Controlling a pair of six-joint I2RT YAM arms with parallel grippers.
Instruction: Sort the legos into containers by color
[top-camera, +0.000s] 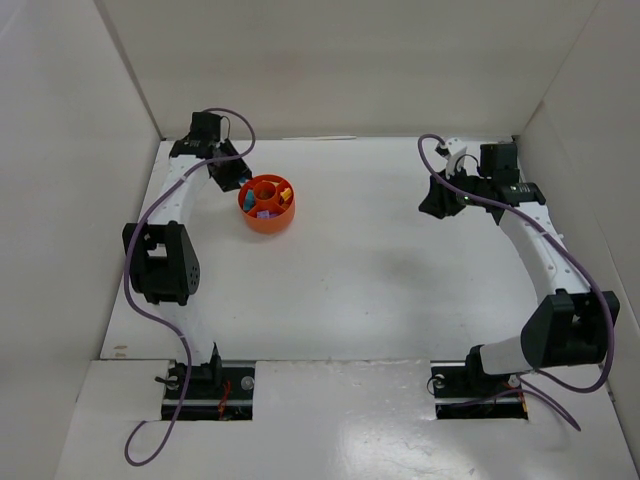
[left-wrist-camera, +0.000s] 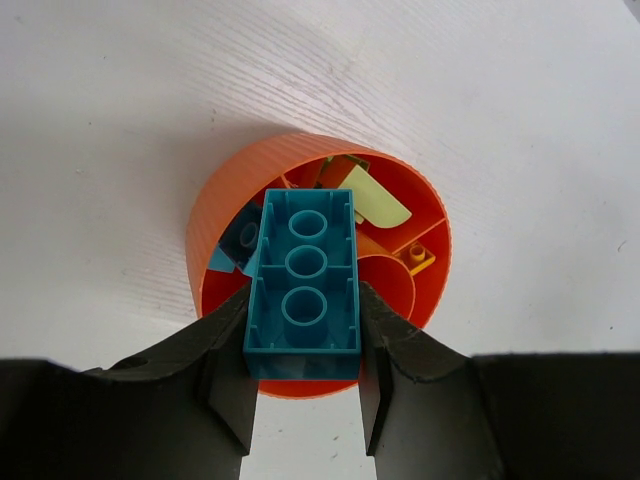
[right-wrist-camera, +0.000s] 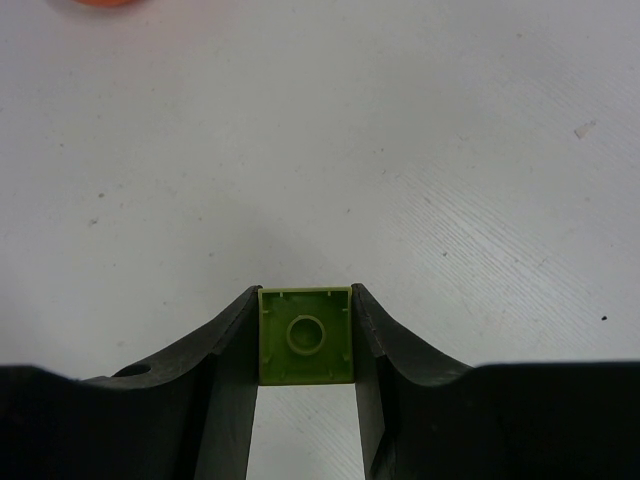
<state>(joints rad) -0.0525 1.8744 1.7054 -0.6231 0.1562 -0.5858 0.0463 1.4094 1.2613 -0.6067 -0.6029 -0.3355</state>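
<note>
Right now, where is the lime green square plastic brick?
In the right wrist view the lime green brick is clamped between the right arm's jaws over the white table, far from the round orange-red plastic dish.

No readable writing anywhere.
Nothing legible on cyan brick (left-wrist-camera: 303, 290), lime green brick (right-wrist-camera: 305, 335), orange-red dish (left-wrist-camera: 213, 232) or white table (top-camera: 380, 270); no labels, brands, numbers.

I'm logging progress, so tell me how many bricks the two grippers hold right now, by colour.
Cyan brick: 1, in the left gripper
Lime green brick: 1, in the right gripper
Total: 2
Bricks in the orange dish overlap too much to count.
</note>
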